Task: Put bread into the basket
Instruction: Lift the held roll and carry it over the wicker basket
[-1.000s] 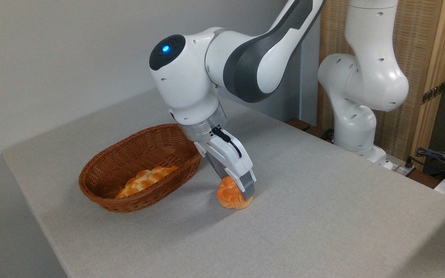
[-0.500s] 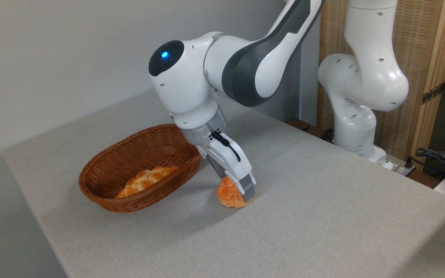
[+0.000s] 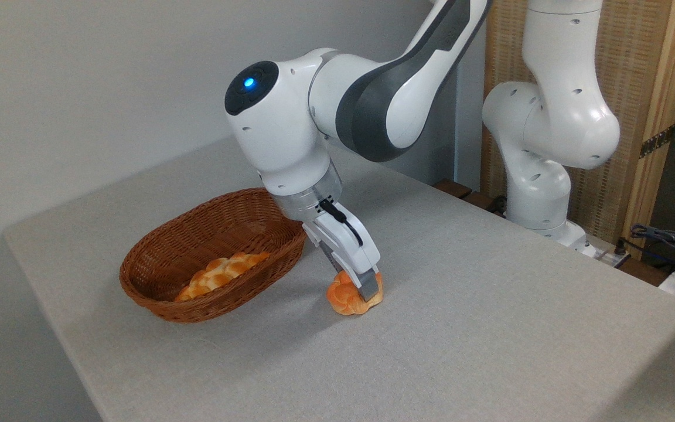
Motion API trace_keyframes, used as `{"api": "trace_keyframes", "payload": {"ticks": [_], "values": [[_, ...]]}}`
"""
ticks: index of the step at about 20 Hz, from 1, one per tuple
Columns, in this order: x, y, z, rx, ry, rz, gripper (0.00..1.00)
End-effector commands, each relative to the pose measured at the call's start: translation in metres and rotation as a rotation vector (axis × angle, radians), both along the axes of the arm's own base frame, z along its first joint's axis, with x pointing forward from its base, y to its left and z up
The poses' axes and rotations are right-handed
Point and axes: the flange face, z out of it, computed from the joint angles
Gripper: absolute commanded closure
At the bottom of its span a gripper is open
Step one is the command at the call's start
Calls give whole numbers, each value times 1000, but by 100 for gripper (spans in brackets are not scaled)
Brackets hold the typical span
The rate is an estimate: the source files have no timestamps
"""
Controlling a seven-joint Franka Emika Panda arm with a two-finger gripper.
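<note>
Jaws lowered, gripping bread | basket beside

The arm is glossy white with dark grey joint panels, a blue-lit black cap, and a black cable along the white tool.

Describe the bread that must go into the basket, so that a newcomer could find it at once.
Find the brown wicker basket on the grey table. Just right of it, on the table under the white arm's jaws, sits the bread: a round orange-golden bun with a knotted top. The other bread, a longer, paler braided loaf, lies inside the basket.
</note>
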Motion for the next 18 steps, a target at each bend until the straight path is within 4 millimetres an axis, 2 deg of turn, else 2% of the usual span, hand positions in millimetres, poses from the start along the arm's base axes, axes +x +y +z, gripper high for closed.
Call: {"api": "trace_keyframes", "payload": {"ticks": [1, 9, 10, 11, 14, 15, 17, 18], "values": [[6, 0, 22, -8, -54, -18, 65], [34, -20, 99, -101, -207, 14, 62], [37, -28, 109, -126, -229, 21, 59], [39, -47, 115, -146, -246, 13, 58], [43, -85, 119, -163, -291, 28, 55], [45, -91, 119, -168, -302, 41, 55], [50, -113, 110, -171, -316, 106, 52], [52, -127, 106, -167, -325, 114, 30]]}}
